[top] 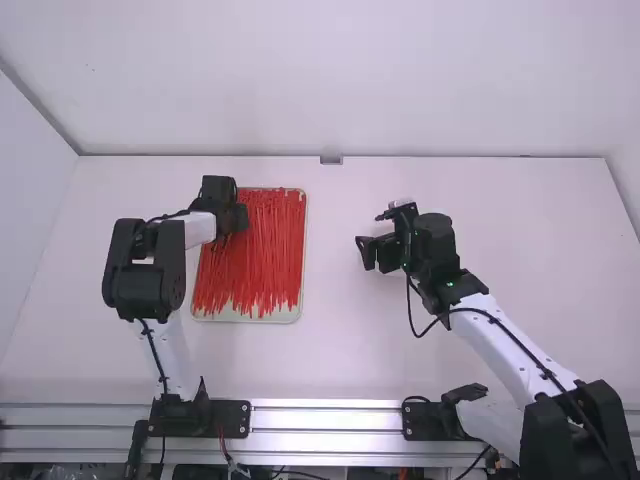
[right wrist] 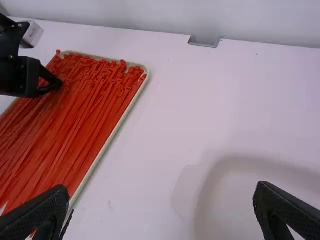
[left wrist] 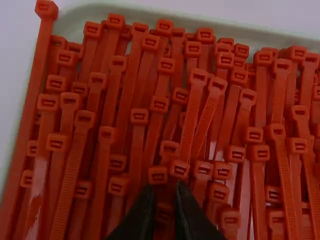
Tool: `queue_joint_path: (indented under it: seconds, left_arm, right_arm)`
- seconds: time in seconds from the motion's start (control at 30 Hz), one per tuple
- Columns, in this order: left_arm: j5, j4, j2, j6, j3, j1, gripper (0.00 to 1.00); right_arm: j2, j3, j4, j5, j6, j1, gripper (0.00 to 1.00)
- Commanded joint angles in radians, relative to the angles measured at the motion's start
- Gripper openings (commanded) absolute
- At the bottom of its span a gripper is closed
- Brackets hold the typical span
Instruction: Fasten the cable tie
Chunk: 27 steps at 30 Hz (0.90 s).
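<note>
A dense pile of red cable ties (top: pixel 250 255) lies in a pale tray (top: pixel 302 250) left of the table's middle. My left gripper (top: pixel 233 220) is down at the pile's far left corner, among the tie heads (left wrist: pixel 150 105). Its fingers (left wrist: pixel 192 217) stand almost together, still closing, with no tie pinched between them yet. From the right wrist view the left gripper (right wrist: pixel 56 85) tapers to a point on the ties (right wrist: pixel 60 125). My right gripper (top: pixel 378 240) hovers open over bare table to the right of the tray, its fingers (right wrist: pixel 285 212) wide apart with nothing between them.
The tray's rim (right wrist: pixel 120 125) runs alongside white table surface. A small grey bracket (top: pixel 331 158) sits at the table's far edge by the back wall. Open table stretches to the right of and in front of the tray.
</note>
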Motion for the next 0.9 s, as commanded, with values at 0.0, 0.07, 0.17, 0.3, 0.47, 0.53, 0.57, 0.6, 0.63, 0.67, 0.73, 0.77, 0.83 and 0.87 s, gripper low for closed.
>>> queue_joint_path:
  seconds: [0.0, 0.07, 0.17, 0.3, 0.47, 0.53, 0.57, 0.6, 0.63, 0.67, 0.73, 0.77, 0.83, 0.87]
  left_arm:
    - [0.01, -0.003, 0.019, -0.005, 0.009, 0.003, 0.11]
    - [0.008, 0.0, 0.019, -0.01, 0.009, 0.003, 0.1]
    - [0.01, 0.011, 0.016, -0.01, 0.009, 0.003, 0.09]
    - [0.01, 0.012, -0.003, -0.01, 0.01, 0.003, 0.09]
    - [0.01, -0.01, -0.02, -0.01, 0.027, 0.004, 0.08]
    - [0.01, -0.028, -0.028, -0.01, 0.04, 0.003, 0.07]
    - [0.01, -0.042, -0.034, -0.01, 0.048, 0.003, 0.07]
    - [0.01, -0.055, -0.041, -0.01, 0.055, 0.003, 0.06]
    - [0.011, -0.064, -0.047, -0.01, 0.06, 0.003, 0.06]
    - [0.01, -0.077, -0.058, -0.01, 0.067, 0.003, 0.06]
    - [0.009, -0.092, -0.089, -0.009, 0.072, 0.004, 0.04]
    - [0.009, -0.093, -0.098, -0.009, 0.072, 0.004, 0.03]
    - [0.011, -0.108, -0.15, -0.01, 0.071, 0.003, 0.02]
    - [0.01, -0.116, -0.174, -0.01, 0.07, 0.003, 0.02]
  right_arm:
    - [0.008, 0.033, 0.002, -0.006, 0.0, 0.002, 0.98]
    - [0.008, 0.033, 0.004, -0.006, 0.0, 0.002, 0.98]
    - [0.008, 0.033, 0.005, -0.006, 0.0, 0.002, 0.98]
    - [0.008, 0.033, 0.005, -0.006, 0.0, 0.002, 0.98]
    - [0.008, 0.033, 0.005, -0.006, 0.0, 0.002, 0.98]
    - [0.008, 0.033, 0.005, -0.006, 0.0, 0.003, 0.98]
    - [0.008, 0.033, 0.005, -0.006, 0.0, 0.005, 0.98]
    - [0.008, 0.033, 0.005, -0.006, 0.0, 0.002, 0.98]
    - [0.008, 0.033, 0.005, -0.006, 0.0, 0.001, 0.98]
    - [0.008, 0.033, 0.005, -0.006, 0.0, 0.001, 0.98]
    - [0.008, 0.033, 0.005, -0.006, 0.0, 0.001, 0.98]
    - [0.008, 0.033, 0.005, -0.006, 0.0, 0.001, 0.98]
    - [0.008, 0.033, 0.005, -0.006, 0.0, 0.004, 0.98]
    - [0.008, 0.033, 0.005, -0.006, 0.0, 0.001, 0.98]
